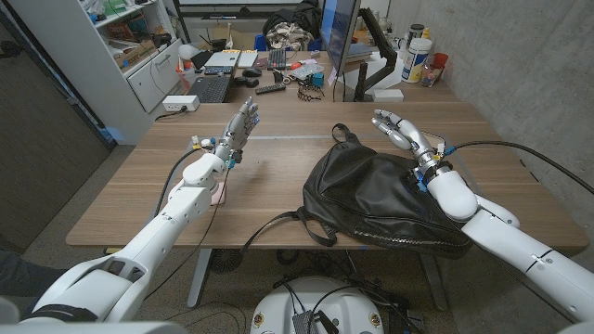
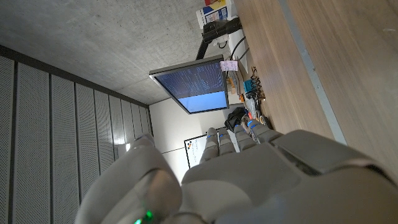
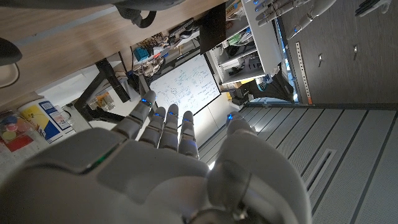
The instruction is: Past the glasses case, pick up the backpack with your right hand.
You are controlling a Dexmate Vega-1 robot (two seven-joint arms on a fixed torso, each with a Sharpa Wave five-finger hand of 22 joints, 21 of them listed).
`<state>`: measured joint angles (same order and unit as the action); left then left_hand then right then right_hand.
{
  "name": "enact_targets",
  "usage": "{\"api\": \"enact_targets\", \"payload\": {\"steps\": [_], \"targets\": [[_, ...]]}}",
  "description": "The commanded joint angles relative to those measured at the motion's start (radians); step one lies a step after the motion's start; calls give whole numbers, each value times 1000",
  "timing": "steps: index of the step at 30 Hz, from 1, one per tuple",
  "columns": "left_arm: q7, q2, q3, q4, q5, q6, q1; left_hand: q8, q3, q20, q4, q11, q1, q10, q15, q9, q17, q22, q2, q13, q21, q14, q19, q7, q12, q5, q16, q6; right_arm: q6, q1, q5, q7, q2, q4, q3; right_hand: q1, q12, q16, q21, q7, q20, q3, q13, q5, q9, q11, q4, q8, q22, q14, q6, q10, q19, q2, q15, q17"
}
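Hovering above the black backpack point(image 1: 390, 199), right robot hand point(image 1: 401, 130) released, fingers spread, grasping nothing.

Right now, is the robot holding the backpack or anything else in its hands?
No, nothing is held. The right hand hovers open above the black backpack, and the left hand is open too.

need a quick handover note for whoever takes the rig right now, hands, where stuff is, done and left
Left hand: open, raised over the table's left half, fingers extended, holding nothing.
Right hand: open, above the far right side of the black backpack, not gripping it.
Backpack lies slumped on the wooden table, right of centre, one strap trailing toward the near edge, top loop at its far end.
Glasses case: I cannot make one out.
Done: nothing grasped yet.
Left: close the right hand on the backpack and lift it.
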<state>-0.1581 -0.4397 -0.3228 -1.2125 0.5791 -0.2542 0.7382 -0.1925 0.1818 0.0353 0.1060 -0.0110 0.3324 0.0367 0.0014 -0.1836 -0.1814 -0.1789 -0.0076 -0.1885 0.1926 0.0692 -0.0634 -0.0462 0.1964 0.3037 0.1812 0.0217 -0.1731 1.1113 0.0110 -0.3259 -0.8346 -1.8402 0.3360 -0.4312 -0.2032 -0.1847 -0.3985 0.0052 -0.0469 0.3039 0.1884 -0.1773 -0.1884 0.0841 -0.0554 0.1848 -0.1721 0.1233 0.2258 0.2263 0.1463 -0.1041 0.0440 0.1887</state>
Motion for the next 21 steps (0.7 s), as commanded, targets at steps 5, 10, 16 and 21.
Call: {"api": "enact_targets", "payload": {"steps": [5, 10, 16, 21], "targets": [[1, -1, 1, 0, 3, 0, 5, -7, 1, 13, -3, -3, 9, 6, 0, -3, -4, -2, 6, -3, 4, 7, -7, 1, 5, 0, 7, 8, 147, 73, 121, -46, -76, -130, -26, -11, 5, -1, 13, -27, -64, -7, 3, -1, -2, -2, -10, -1, -1, -16, -17, -30, 14, 4, 25, 0], [1, -2, 1, -2, 2, -1, 6, -7, 0, 13, -4, -3, 10, 5, 0, -3, -3, -2, 7, -3, 4, 7, -7, 1, 5, 0, 7, 9, 197, 99, 159, -59, -96, -174, -37, -2, 2, -3, 27, -41, -148, -17, 3, 0, -2, -8, -11, 4, -2, -26, -18, -41, 25, 9, 35, 1], [2, -6, 1, -12, 2, 3, 8, -8, -1, 13, -4, -6, 11, 4, -4, -3, -3, -2, 8, -3, 4, 5, -7, 4, 6, -1, 8, 13, 249, 120, 196, -60, -117, -213, -44, 3, 3, 0, 35, -48, -166, -24, 3, 1, -2, -14, -13, 5, -2, -39, -19, -51, 27, 17, 47, 1], [7, -12, 2, -27, 3, 12, 14, -8, -1, 14, -4, -7, 11, 2, -4, -3, -3, -2, 9, -3, 5, 3, -7, 4, 7, -1, 8, 14, 309, 140, 213, -50, -132, -252, -54, 10, 3, 3, 42, -51, -170, -32, 4, 3, -2, -15, -16, 5, -2, -50, -22, -58, 25, 32, 60, 0]]}}
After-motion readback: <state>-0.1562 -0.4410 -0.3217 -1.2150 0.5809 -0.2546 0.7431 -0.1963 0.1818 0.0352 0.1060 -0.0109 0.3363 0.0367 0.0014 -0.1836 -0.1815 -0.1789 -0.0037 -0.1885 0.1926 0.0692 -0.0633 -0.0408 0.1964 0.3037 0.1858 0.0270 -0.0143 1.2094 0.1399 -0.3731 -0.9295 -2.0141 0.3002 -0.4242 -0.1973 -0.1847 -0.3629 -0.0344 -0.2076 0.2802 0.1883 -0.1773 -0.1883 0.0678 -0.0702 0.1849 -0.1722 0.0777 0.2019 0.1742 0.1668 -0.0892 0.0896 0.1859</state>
